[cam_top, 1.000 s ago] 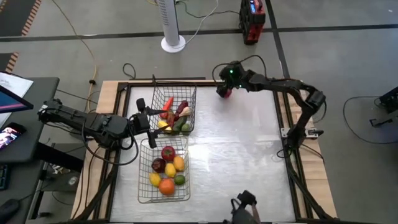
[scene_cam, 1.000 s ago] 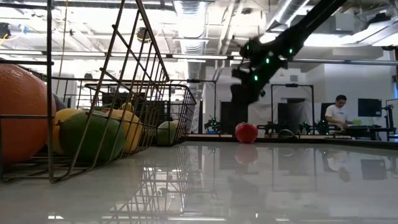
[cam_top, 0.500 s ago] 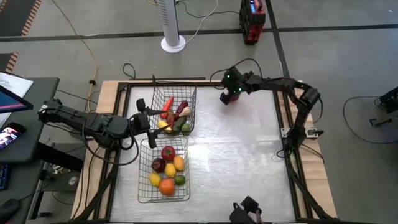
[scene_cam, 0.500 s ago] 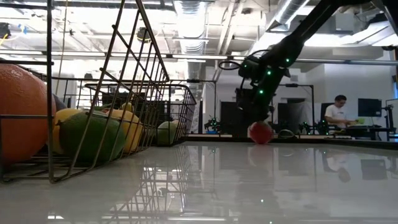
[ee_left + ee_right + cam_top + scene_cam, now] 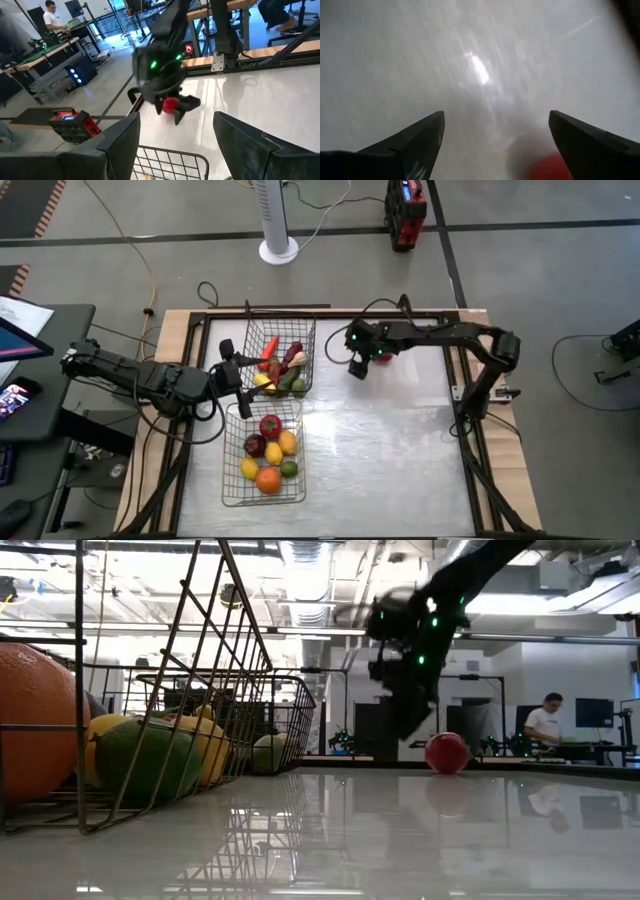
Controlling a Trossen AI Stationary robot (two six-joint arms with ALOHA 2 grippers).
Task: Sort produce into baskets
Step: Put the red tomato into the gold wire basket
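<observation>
— High view: where is the right gripper [image 5: 356,366]?
— Over the table [image 5: 400,440], fingers wide apart, holding nothing. A red tomato [image 5: 446,753] sits on the table just beside it.
— And the left gripper [image 5: 236,373]?
— Half open, empty, by the baskets [image 5: 262,498].

Overhead cam looks straight down on my whole table [image 5: 400,430] and both arms. Low cam sits at tabletop level beside the baskets [image 5: 200,720], facing the room. My left wrist cam looks ahead past my own fingers [image 5: 250,145] toward my right gripper [image 5: 172,107]. Right wrist cam is close over the tabletop. All share the red fruit [image 5: 446,753].
</observation>
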